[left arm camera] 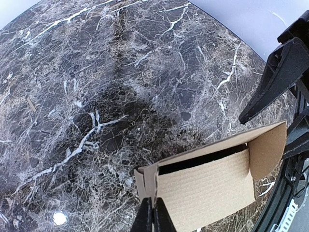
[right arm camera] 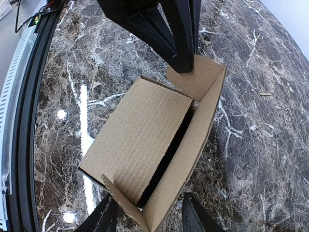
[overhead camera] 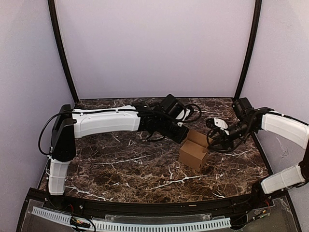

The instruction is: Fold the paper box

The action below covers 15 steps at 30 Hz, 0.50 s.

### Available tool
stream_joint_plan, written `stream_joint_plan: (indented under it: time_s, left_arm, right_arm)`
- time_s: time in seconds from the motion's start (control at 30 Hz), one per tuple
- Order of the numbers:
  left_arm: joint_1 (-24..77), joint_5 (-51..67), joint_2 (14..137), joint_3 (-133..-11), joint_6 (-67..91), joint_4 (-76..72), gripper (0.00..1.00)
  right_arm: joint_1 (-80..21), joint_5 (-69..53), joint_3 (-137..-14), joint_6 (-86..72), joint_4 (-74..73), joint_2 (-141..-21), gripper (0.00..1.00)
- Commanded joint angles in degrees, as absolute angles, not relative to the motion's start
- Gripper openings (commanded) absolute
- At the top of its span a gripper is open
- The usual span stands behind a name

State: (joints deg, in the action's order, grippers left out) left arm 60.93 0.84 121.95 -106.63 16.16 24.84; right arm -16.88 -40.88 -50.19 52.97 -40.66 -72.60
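The paper box (overhead camera: 193, 153) is a brown cardboard cube-like box standing on the marble table, right of centre. Its top panel (right arm camera: 140, 140) lies nearly flat, leaving a dark slit along one side, and an end flap (right arm camera: 200, 77) stands up. My left gripper (overhead camera: 187, 134) is at the box's far-left top corner. In the left wrist view, my left gripper (left arm camera: 153, 212) is shut, pinching the edge of a corner flap (left arm camera: 145, 181). My right gripper (right arm camera: 149, 220) is open, its fingers (right arm camera: 104, 217) straddling the box's far-right top corner; the other finger stands a little clear of the wall.
The dark marble table (overhead camera: 120, 169) is ringed by a black frame with a white slotted strip (overhead camera: 145, 223) along the near edge. Lilac walls close in at the back and sides. A tiny scrap (right arm camera: 265, 94) lies on the marble beyond the box.
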Motion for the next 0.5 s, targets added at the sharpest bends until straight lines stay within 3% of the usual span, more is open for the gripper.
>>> stream_joint_plan:
  time_s: [0.0,0.47]
  left_arm:
    - [62.3,1.0,122.9,-104.1,16.1,26.6,0.01]
    - [62.5,-0.6,121.6,-103.0,14.4,27.8,0.01]
  right_arm:
    - [-17.3,-41.9,-50.1,55.1,-42.7,-71.5,0.46]
    - [-17.4,-42.5,-54.5,60.6,-51.9,-73.6,0.52]
